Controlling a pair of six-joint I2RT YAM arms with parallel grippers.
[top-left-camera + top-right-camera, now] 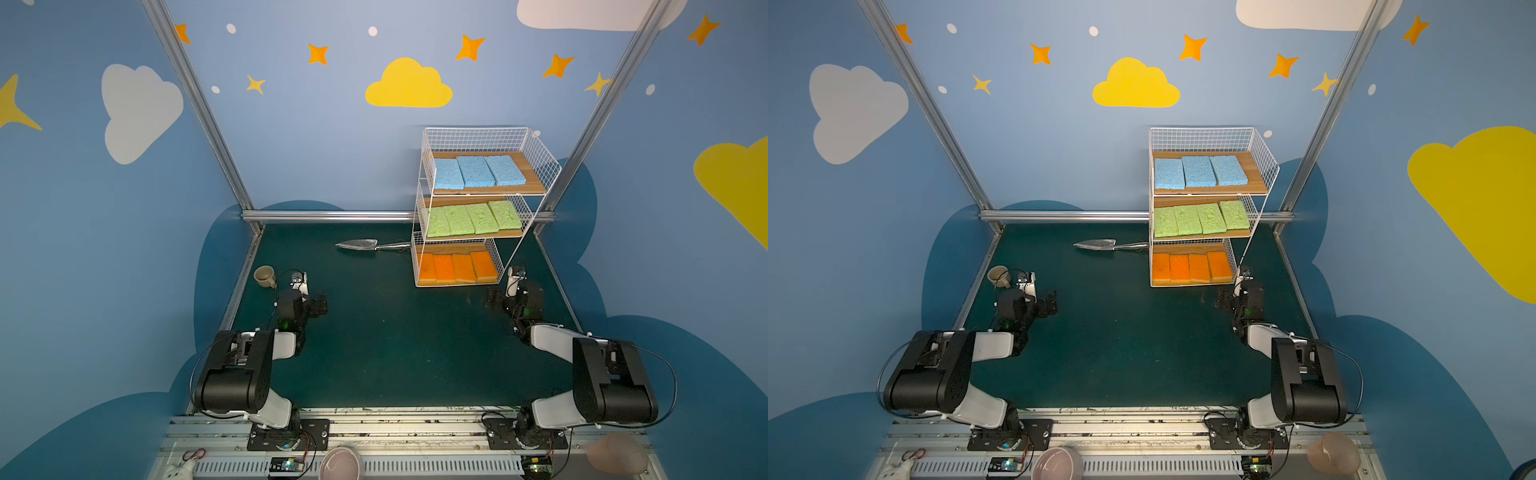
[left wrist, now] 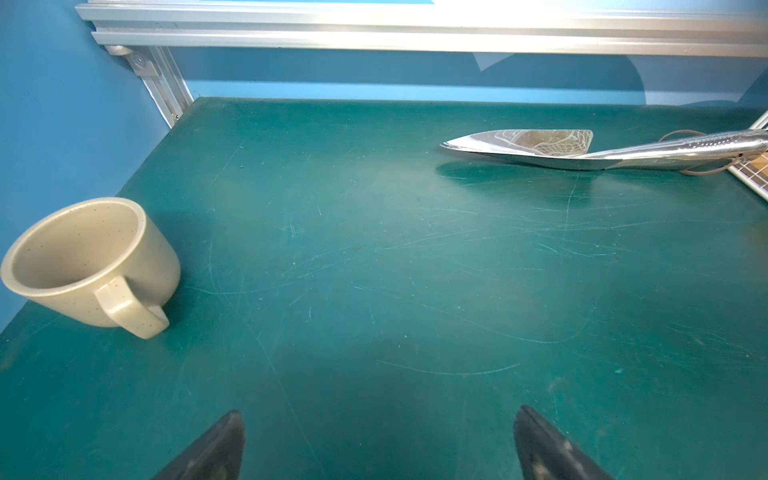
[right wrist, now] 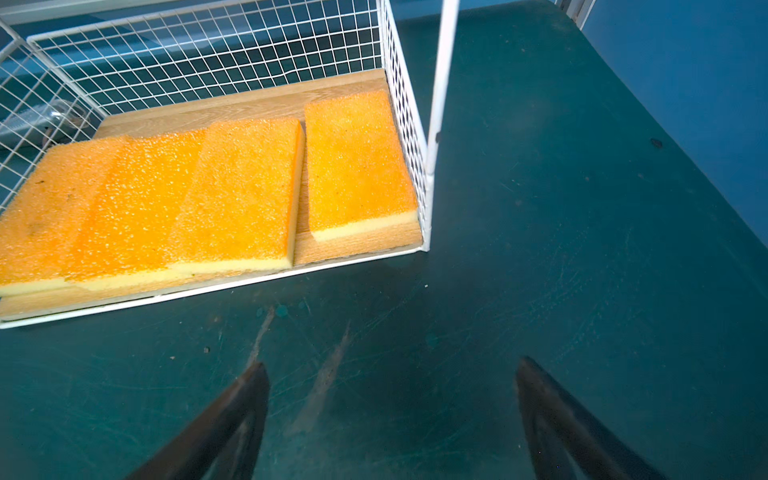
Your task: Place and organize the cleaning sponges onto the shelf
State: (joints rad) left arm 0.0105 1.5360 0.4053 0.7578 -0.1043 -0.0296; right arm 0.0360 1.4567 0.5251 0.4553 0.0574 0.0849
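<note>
In the left wrist view only the dark tips of the left gripper (image 2: 378,419) show, cut off by the frame's edge. They stand spread wide over bare green mat (image 2: 374,249) with nothing between them. In both top views its fingers are dark against the mat and hard to make out. The silver trowel (image 1: 359,244) lies flat at the back of the mat. Its handle end runs behind the shelf (image 1: 490,192) and is partly hidden by the wire. At the near edge a pink bowl (image 1: 340,463) is cut off by the frame, and a pale pink cup (image 1: 617,453) further right is blurred. The right gripper (image 3: 392,365) likewise shows only two dark tips, held far apart and holding nothing, just in front of the shelf's bottom corner.

The beige mug (image 2: 158,257) stands near the mat's left edge, empty, with its handle towards the robot. The shelf stands back right and holds every sponge in view. Three blue sponges (image 1: 476,171) lie side by side on the top board. Four green sponges (image 1: 473,219) lie in a row on the middle board. Four orange sponges (image 3: 241,187) lie on the bottom board. Three of these are pressed together, the leftmost cut off in the right wrist view. The fourth lies slightly apart, beside the mesh side wall.
</note>
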